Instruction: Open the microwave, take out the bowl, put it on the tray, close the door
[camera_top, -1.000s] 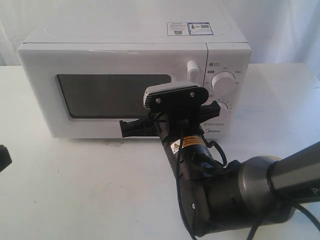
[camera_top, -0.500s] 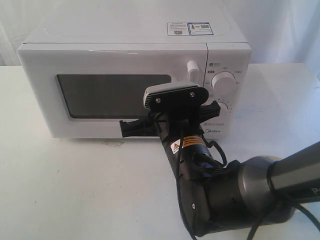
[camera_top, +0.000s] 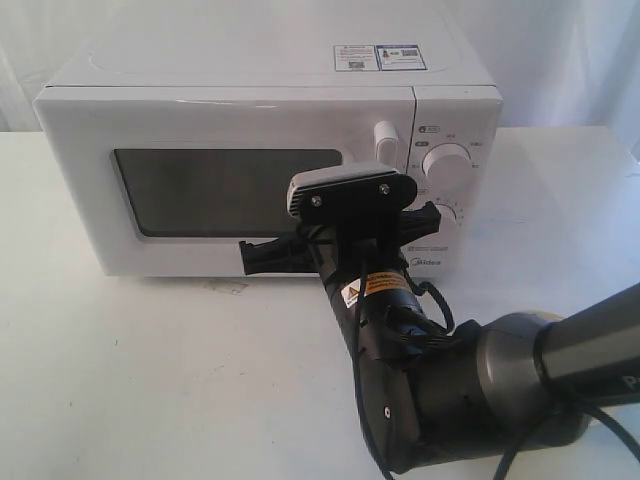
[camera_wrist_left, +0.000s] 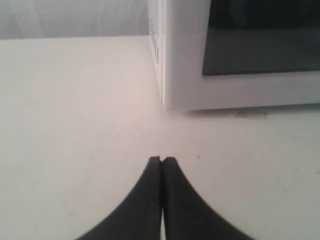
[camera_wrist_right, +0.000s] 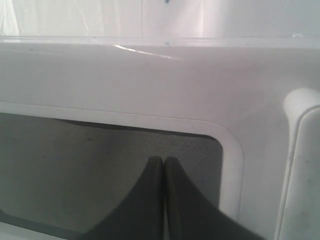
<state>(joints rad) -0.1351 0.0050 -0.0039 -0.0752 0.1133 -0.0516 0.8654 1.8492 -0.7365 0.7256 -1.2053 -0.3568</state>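
Observation:
The white microwave (camera_top: 250, 75) stands at the back of the table with its door (camera_top: 225, 122) closed. The bowl is hidden and no tray shows. My right gripper (camera_wrist_right: 163, 159) is shut on nothing and points at the door's dark window (camera_wrist_right: 90, 170), with the white bar handle (camera_wrist_right: 300, 170) just beside it. In the exterior view the right arm's wrist camera mount (camera_top: 350, 192) covers that gripper, below the handle (camera_top: 385, 140). My left gripper (camera_wrist_left: 161, 159) is shut and empty, low over the table, facing the microwave's lower front corner (camera_wrist_left: 172, 95).
Two round dials (camera_top: 447, 162) sit on the control panel right of the door. The right arm's bulky body (camera_top: 440, 390) fills the table's front right. White tabletop (camera_top: 150, 380) lies in front of the microwave, with a small stain (camera_top: 226, 286) near its base.
The dark tip of the left gripper seen at the exterior view's left edge one second ago has left that view. The right arm and the microwave have not moved.

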